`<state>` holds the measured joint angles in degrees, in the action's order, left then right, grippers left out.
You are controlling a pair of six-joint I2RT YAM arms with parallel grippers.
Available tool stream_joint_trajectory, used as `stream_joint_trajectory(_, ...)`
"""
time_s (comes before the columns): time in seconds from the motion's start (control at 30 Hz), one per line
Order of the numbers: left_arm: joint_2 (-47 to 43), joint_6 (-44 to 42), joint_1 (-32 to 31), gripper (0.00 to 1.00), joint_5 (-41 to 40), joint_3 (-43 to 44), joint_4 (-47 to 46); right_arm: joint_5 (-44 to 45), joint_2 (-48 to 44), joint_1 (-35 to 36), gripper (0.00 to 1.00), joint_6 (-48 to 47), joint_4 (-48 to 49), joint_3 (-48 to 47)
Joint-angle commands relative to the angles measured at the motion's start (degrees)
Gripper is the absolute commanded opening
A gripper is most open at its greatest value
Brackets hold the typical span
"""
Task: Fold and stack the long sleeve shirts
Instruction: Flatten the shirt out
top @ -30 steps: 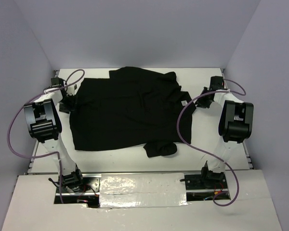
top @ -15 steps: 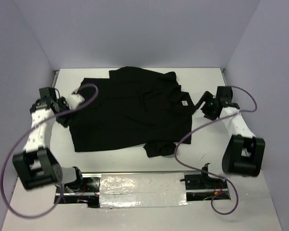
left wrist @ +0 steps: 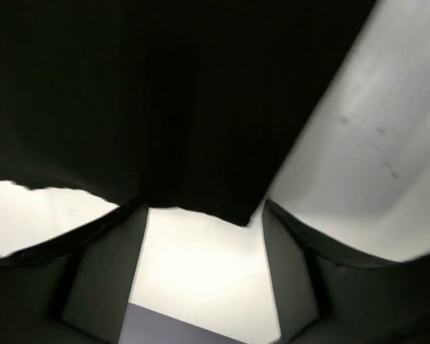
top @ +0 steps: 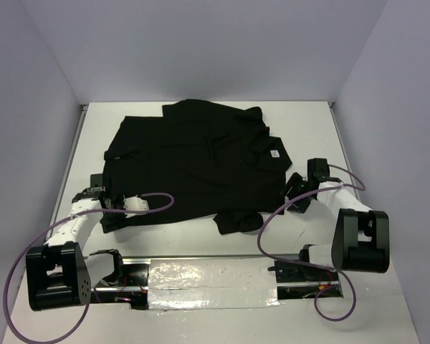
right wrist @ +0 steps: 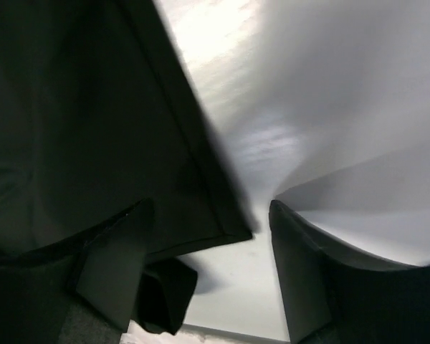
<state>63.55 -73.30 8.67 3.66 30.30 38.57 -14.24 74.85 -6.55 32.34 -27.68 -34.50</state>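
Observation:
The black long sleeve shirt (top: 193,161) lies spread flat on the white table (top: 308,122), its small white tag (top: 274,153) near the right edge. A folded sleeve (top: 240,221) sticks out at its near edge. My left gripper (top: 109,208) is low at the shirt's near-left corner. In the left wrist view it (left wrist: 201,215) is open, with the shirt's corner (left wrist: 129,93) just reaching between the fingertips. My right gripper (top: 294,188) is low at the near-right corner. In the right wrist view it (right wrist: 211,208) is open around the hem corner (right wrist: 201,208).
Purple cables (top: 272,215) loop from both arms over the table near the shirt's near edge. Grey walls enclose the table on the left, right and back. A foil-taped strip (top: 211,276) runs along the near edge between the arm bases.
Both arms have swung from the far sides of the shirt to its near corners. The shirt's left edge has shifted slightly.

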Motion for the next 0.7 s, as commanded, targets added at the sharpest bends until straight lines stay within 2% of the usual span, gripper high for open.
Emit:
stream_joint_trajectory(0.0, -0.7, -0.4, -1.4, 0.74, 2.1, -2.6, -6.5, -0.6, 3.6, 2.6, 0.62, 1.7, 4.2, 1.2)
stream_joint_trajectory(0.07, -0.1, 0.3, -1.6, 0.6, 1.2, -3.8, -9.0, -1.9, 4.8, 2.5, 0.4, 1.9, 6.1, 0.5)
stream_joint_trajectory(0.1, 0.6, 1.0, -1.5, 0.5, 1.1, -4.1, -9.5, -2.7, 5.0, 2.5, 0.14, 1.6, 6.0, -0.1)
stream_joint_trajectory(0.13, 0.9, 1.6, -1.5, 0.26, 1.0, -3.9, -9.4, -2.5, 4.8, 2.5, 0.03, 1.4, 4.9, -1.5)
stream_joint_trajectory(0.17, 1.0, 2.8, -1.5, 0.12, 0.9, -3.6, -9.3, -2.5, 3.5, 2.4, 0.0, 1.4, 4.6, -2.1)
stream_joint_trajectory(0.2, 1.0, 4.1, -1.5, 0.0, 0.6, -2.7, -10.5, -2.5, 2.6, 2.5, 0.0, 1.3, 4.3, -2.8)
stream_joint_trajectory(0.33, 2.5, 12.0, -1.5, 0.0, -0.2, 2.4, -15.4, -4.1, 1.4, 2.5, 0.0, 1.6, 3.7, -10.4)
stream_joint_trajectory(0.37, 5.8, 16.1, -1.5, 0.0, 0.5, 7.0, -15.4, -4.6, 3.6, 2.7, 0.0, 2.1, 3.9, -13.5)
stream_joint_trajectory(0.5, 10.3, 19.2, -1.5, 0.0, 2.0, 12.1, -12.8, -3.9, 9.9, 2.7, 0.02, 0.7, 2.1, -21.0)
stream_joint_trajectory(0.57, 12.0, 19.7, -1.5, 0.0, 3.4, 13.7, -11.3, -2.3, 14.4, 2.8, 0.1, -0.9, 1.4, -23.0)
stream_joint_trajectory(0.6, 12.0, 19.4, -1.5, 0.0, 4.1, 13.6, -10.7, -1.9, 16.9, 2.8, 0.27, -1.6, 1.4, -24.2)
stream_joint_trajectory(0.67, 11.4, 18.5, -1.6, 0.0, 5.4, 13.0, -9.7, -1.8, 18.7, 2.7, 0.49, -3.1, 0.5, -25.7)
